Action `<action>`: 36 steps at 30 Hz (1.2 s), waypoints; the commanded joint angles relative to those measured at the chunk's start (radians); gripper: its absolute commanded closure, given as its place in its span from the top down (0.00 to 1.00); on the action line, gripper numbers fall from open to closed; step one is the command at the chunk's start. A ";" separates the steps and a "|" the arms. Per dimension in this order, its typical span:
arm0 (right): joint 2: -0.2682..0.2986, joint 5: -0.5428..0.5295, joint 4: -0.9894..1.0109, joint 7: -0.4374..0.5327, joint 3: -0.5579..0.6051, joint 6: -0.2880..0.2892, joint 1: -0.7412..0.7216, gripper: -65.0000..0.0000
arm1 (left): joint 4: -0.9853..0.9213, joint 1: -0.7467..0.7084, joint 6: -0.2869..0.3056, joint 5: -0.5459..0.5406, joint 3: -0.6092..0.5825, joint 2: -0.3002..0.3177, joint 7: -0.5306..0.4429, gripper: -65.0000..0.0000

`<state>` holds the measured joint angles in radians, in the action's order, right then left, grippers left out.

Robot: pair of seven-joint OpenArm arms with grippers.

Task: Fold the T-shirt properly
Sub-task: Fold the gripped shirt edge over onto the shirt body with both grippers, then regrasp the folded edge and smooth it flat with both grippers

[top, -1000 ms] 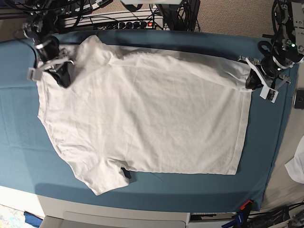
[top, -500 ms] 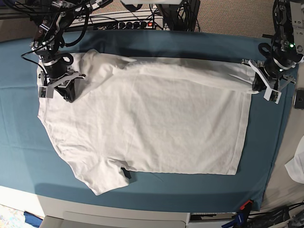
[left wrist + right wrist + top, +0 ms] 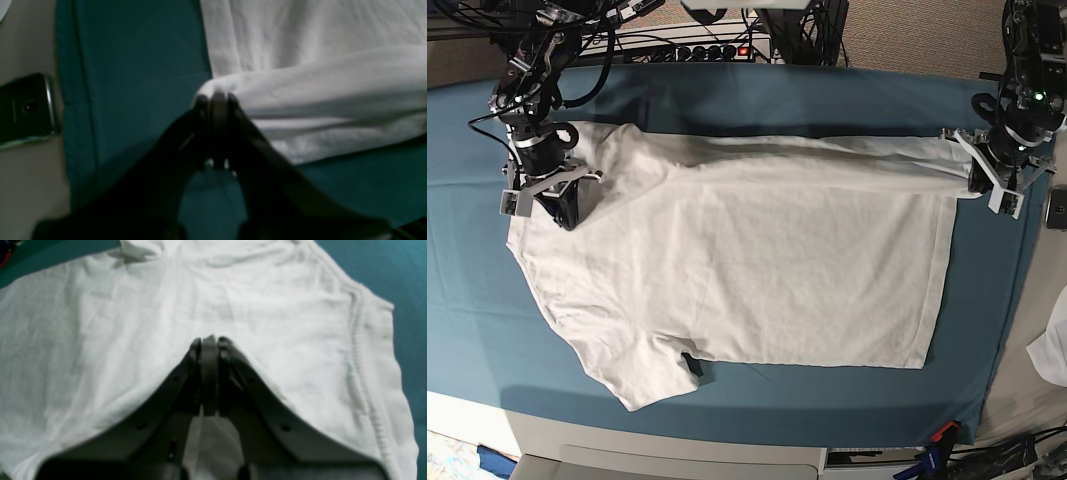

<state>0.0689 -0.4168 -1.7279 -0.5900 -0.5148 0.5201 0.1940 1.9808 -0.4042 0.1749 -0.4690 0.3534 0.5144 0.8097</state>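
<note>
T-shirt (image 3: 737,270): lies long-ways side to side, hem toward left gripper (image 3: 983,182).
Jaws: both pinch the shirt; right gripper (image 3: 562,210) too.
Left wrist and base views: a phone (image 3: 25,108).

So colour-wise it's pretty simple here. The T-shirt (image 3: 737,265) is plain white, no print or pattern at all, just slightly greyish in the creases. The cloth (image 3: 467,300) under it is a solid teal, no pattern either. Both grippers are black, left gripper (image 3: 215,100) and right gripper (image 3: 208,341), with pale grey or white bits on the arms. There's a dark, shiny phone (image 3: 25,110) on a beige surface (image 3: 30,186), and a tiny red light (image 3: 744,50) glowing at the back.
</note>
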 commanded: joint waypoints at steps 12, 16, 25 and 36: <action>0.020 0.056 -0.016 0.049 -0.003 0.001 -0.008 0.41 | 0.013 0.005 0.055 -0.029 0.009 0.015 -0.044 0.43; 0.069 0.128 -0.017 0.095 -0.012 -0.040 -0.009 0.44 | 0.013 0.005 0.050 0.006 0.009 0.015 -0.044 0.43; 0.142 -0.088 -0.017 -0.098 -0.274 -0.053 -0.005 0.44 | 0.013 0.005 0.050 0.014 0.010 0.015 -0.040 0.43; 0.131 -0.372 0.122 -0.243 -0.549 -0.079 0.090 0.45 | 0.013 0.006 0.050 0.027 0.010 0.015 -0.042 0.43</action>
<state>0.1825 -0.7723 -1.5883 -0.8551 -1.0595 0.4381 0.2863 1.9808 -0.4038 0.2283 -0.4377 0.3538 0.5148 0.7876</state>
